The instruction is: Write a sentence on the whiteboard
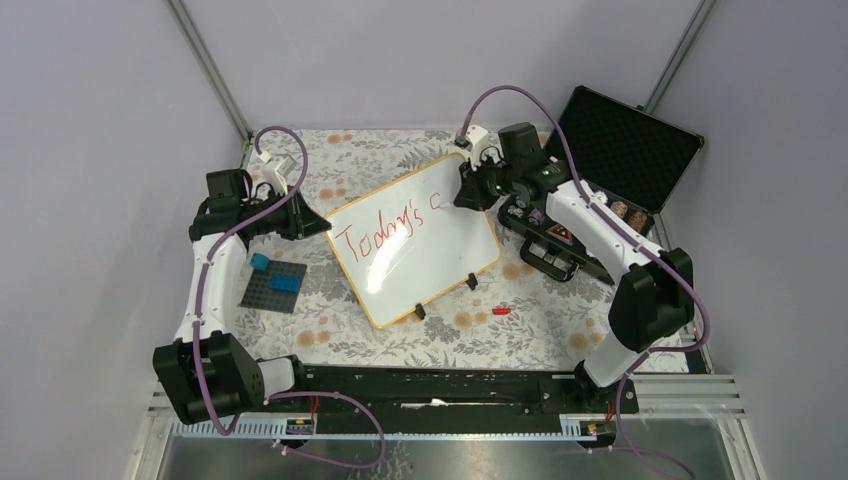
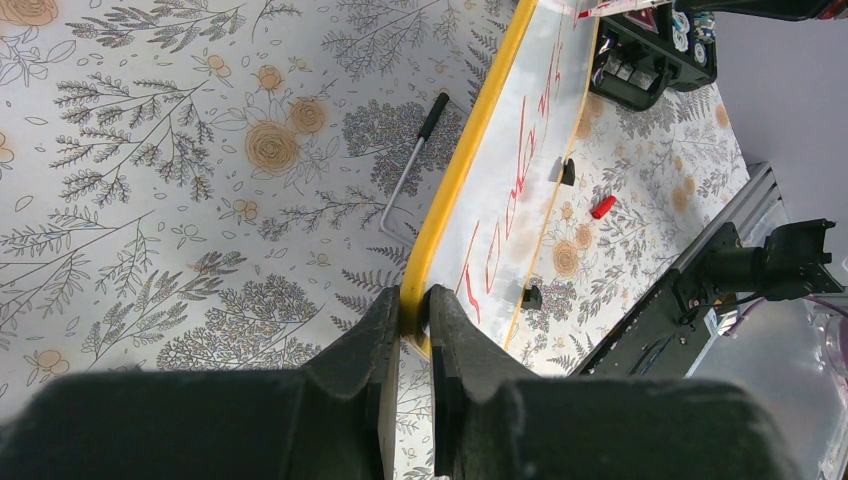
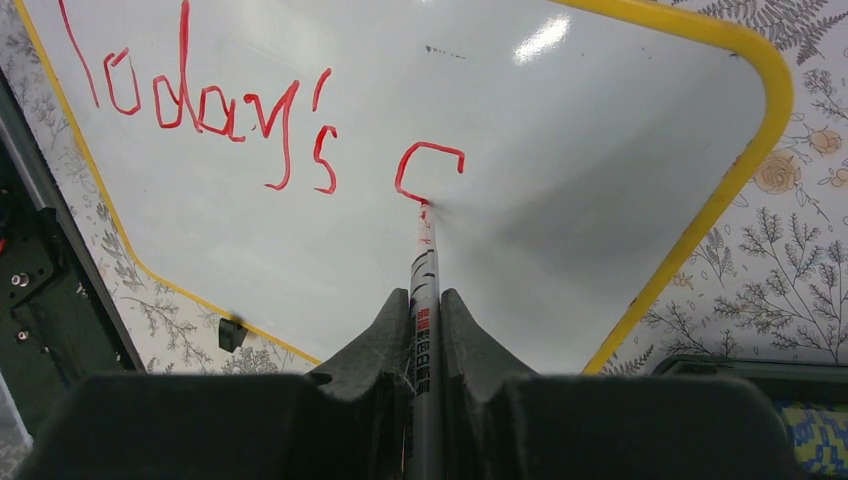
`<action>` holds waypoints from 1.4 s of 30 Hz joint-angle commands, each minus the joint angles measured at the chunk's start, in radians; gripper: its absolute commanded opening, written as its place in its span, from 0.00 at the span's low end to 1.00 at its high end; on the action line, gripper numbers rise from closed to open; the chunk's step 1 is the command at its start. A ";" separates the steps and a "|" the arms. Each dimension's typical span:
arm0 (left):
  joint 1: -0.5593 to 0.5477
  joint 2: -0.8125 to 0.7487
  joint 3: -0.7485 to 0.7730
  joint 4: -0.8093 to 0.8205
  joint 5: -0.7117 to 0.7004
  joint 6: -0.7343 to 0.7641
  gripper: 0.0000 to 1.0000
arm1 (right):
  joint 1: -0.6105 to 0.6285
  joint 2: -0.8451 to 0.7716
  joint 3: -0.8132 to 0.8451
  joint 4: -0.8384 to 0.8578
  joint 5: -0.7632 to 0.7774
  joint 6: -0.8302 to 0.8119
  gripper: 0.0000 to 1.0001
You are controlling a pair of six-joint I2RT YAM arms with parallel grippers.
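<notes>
The whiteboard (image 1: 420, 240) with its yellow rim lies tilted mid-table. Red writing, the sentence (image 1: 385, 232), reads "Today's" followed by an open curved stroke (image 3: 425, 165). My right gripper (image 3: 425, 300) is shut on a grey marker (image 3: 424, 290) whose red tip touches the board at the lower end of that stroke. In the top view this gripper (image 1: 478, 190) hovers over the board's far right corner. My left gripper (image 2: 414, 305) is shut on the whiteboard's yellow rim (image 2: 450, 190) at its left corner, also visible from above (image 1: 318, 225).
An open black case (image 1: 610, 170) with small items stands at the right rear. A grey baseplate with blue bricks (image 1: 274, 282) lies at the left. A red cap (image 1: 501, 311) rests in front of the board. A thin metal stand shows behind the rim.
</notes>
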 commanded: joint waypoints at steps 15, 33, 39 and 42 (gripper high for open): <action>-0.020 -0.004 -0.012 0.002 -0.029 0.023 0.00 | -0.030 0.006 0.103 0.003 0.029 -0.007 0.00; -0.021 -0.010 -0.012 0.002 -0.030 0.022 0.00 | -0.028 0.004 0.045 -0.006 -0.016 -0.005 0.00; -0.021 -0.010 -0.014 0.002 -0.030 0.020 0.00 | -0.027 0.000 0.021 -0.005 -0.024 -0.008 0.00; -0.021 -0.011 -0.013 0.002 -0.031 0.021 0.00 | -0.027 -0.010 0.011 -0.005 -0.024 -0.011 0.00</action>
